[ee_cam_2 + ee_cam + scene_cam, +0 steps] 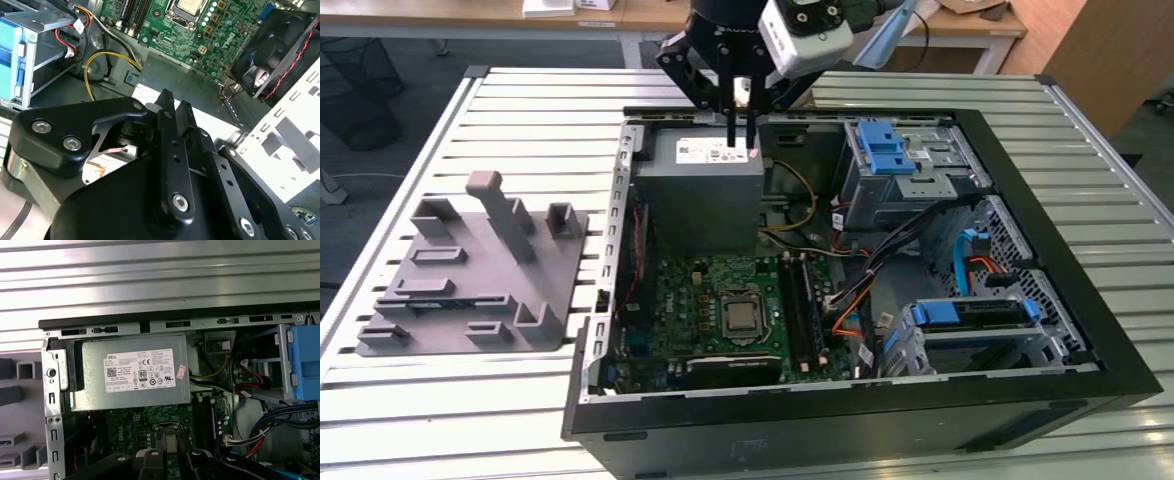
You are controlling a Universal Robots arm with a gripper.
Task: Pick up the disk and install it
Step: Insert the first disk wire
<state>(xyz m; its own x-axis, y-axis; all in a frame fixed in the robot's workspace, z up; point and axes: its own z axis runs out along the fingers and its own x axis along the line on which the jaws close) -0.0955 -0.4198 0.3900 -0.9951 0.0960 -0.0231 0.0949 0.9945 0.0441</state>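
Room to move lies mostly over the slatted silver metal worktop (520, 90) outside the open black computer case (854, 410), whose raised rim fences in everything within. The black two-fingered end effector (740, 150) hangs over the case's edge at the top of the exterior view, fingers drawn almost together with nothing between them, tips just above the grey metal power-supply box with a white sticker (700, 190). The disk (967, 314), a flat drive with blue plastic side rails, sits in a metal bay at the case's corner toward the exterior view's lower right, well apart from the end effector; its label cannot be made out. Between them stand a metal drive cage with a blue latch (891, 155), loose orange and black cables (851, 297) and the green motherboard (720, 300). A grey moulded fixture (467, 270) lies on the worktop beside the case, at the exterior view's left. In the second wrist view the end effector's own body hides much of the power-supply box, and a black fan (272, 55) is cut off at the picture's edge.
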